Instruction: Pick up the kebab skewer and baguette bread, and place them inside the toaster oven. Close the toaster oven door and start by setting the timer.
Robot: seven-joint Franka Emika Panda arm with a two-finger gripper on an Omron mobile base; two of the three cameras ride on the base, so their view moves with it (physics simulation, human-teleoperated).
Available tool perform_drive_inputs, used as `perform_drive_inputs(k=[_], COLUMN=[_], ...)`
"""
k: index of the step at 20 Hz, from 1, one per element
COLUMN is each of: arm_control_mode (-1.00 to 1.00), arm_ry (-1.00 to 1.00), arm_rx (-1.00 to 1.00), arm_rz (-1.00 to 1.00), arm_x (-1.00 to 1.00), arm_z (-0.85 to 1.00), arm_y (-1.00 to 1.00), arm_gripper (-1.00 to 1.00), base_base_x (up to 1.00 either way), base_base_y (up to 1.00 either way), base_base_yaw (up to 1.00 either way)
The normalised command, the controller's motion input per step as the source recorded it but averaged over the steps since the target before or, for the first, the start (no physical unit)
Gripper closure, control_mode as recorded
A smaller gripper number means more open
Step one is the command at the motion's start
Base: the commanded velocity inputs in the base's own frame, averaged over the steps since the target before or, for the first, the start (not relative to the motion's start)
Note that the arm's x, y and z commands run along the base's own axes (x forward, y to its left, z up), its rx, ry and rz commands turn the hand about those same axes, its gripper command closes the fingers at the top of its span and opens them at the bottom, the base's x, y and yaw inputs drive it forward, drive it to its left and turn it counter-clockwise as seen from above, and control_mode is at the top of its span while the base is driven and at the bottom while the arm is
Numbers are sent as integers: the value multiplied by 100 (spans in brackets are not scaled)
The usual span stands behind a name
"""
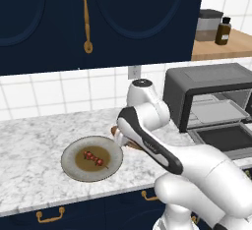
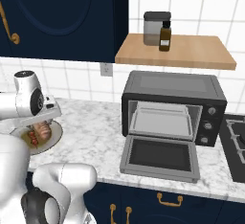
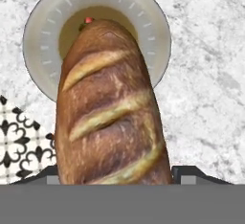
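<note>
Above the plate [image 3: 43, 36] at the worktop's left, the baguette bread [image 3: 110, 117] is clamped in the tool [image 3: 115, 173]. Carrying step judged; transfer right into the open toaster oven [image 2: 173, 104] is required next.

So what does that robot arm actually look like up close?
The arm is made of rounded, glossy white shells with dark grey bands at its joints, and a round dark-topped cap crowns one joint. No loose cables show. In the hand view, the claw shows two small dark tips.
</note>
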Motion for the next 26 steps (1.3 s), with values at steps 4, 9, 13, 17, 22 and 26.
perform_drive_inputs(k=[4, 9, 13, 17, 22, 26], arm_control_mode=[-100, -100, -100, -100, -100, -100], arm_ry=[-2, -3, 0, 0, 0, -1], arm_rx=[14, 14, 21, 22, 25, 27], arm_rz=[0, -2, -22, -28, -34, -38], arm_x=[-4, -19, -24, -3, -7, -3], arm_z=[36, 41, 53, 51, 38, 35], arm_y=[-99, -100, -99, -95, -100, -96], arm_gripper=[100, 100, 100, 100, 100, 100], base_base_x=[0, 0, 0, 0, 0, 0], base_base_y=[0, 0, 0, 0, 0, 0], base_base_yaw=[0, 0, 0, 0, 0, 0])
